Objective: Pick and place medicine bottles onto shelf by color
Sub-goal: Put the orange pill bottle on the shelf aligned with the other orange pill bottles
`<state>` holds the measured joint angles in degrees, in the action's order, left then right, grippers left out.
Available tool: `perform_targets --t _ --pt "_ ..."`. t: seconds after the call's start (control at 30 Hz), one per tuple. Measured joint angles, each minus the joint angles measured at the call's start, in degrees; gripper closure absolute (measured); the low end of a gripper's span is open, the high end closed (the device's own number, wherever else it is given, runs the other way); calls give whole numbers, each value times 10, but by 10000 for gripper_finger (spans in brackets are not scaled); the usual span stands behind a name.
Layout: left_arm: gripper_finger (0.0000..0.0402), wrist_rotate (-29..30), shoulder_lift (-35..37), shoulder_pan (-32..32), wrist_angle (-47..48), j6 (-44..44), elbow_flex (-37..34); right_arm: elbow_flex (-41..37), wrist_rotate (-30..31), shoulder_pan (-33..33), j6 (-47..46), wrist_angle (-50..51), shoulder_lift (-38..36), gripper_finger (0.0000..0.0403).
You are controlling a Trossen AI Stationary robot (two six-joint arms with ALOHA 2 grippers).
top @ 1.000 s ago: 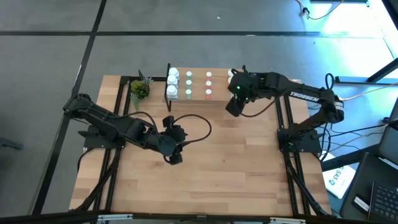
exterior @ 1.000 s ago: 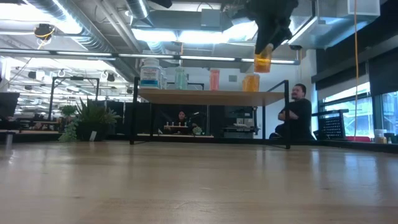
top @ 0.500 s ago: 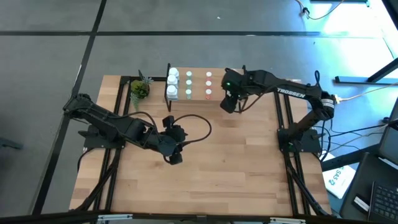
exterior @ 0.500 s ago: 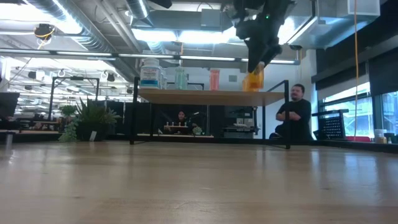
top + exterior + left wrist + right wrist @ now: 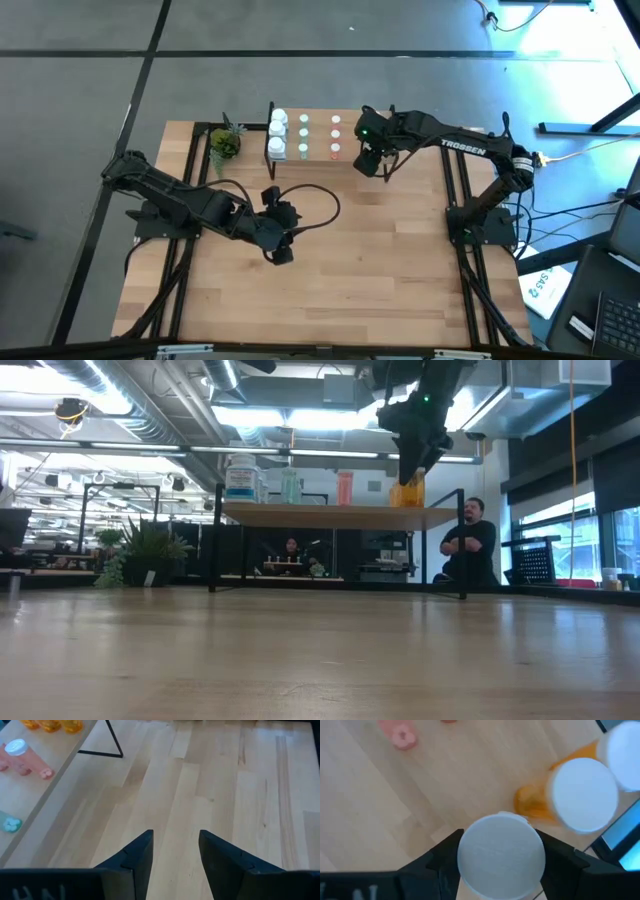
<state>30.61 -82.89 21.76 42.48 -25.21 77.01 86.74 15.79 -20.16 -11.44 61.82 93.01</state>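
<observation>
over the shelf's (image 5: pixel 318 150) right end, the right gripper (image 5: pixel 501 865) clamps an orange bottle (image 5: pixel 410 491) by its white cap. it already stands beside the other orange bottles (image 5: pixel 580 792); open the jaws without nudging them. left gripper (image 5: pixel 175 857) waits mid-table, jaws apart, empty.

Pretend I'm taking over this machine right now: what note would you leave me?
Right gripper: shut on an orange bottle, held at the shelf's right end beside the other orange bottles.
Left gripper: open, empty, waiting over mid-table.
Done: white, green and pink bottles stand in rows on the shelf.
Left: let go of this bottle. I see no loose bottles on the table.
</observation>
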Motion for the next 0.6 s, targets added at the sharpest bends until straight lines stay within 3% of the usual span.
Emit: perform_targets --t 0.4,0.6 --pt "250 -1 0 0 -1 -2 0 0 -2 -5 2 3 0 190" --pt "250 0 0 0 -1 -3 0 -1 -6 -5 0 4 2 169"
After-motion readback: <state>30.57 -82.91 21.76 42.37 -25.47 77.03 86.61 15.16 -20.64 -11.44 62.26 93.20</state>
